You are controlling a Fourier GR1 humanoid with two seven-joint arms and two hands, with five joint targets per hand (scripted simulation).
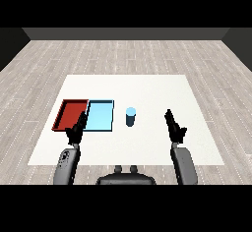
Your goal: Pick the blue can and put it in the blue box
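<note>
White table [147, 86] on grey plank floor. Left hand [77, 130] and right hand [173, 126] low near the front edge, fingers straight, released, holding nothing. Blue can [130, 116] upright, untouched, just right of blue box [100, 116], red tray [71, 114] beyond that. Risk: sideways brush could tip the can or knock it into the box rim. Open table right of the can for approach; far half bare.

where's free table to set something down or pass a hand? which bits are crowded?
Free: the patch between the blue can and the right hand, the whole far strip of the white table behind the trays, and the near edge between the forearms. Crowded: the left side, where the left hand overlaps the red tray and the light blue tray.
</note>
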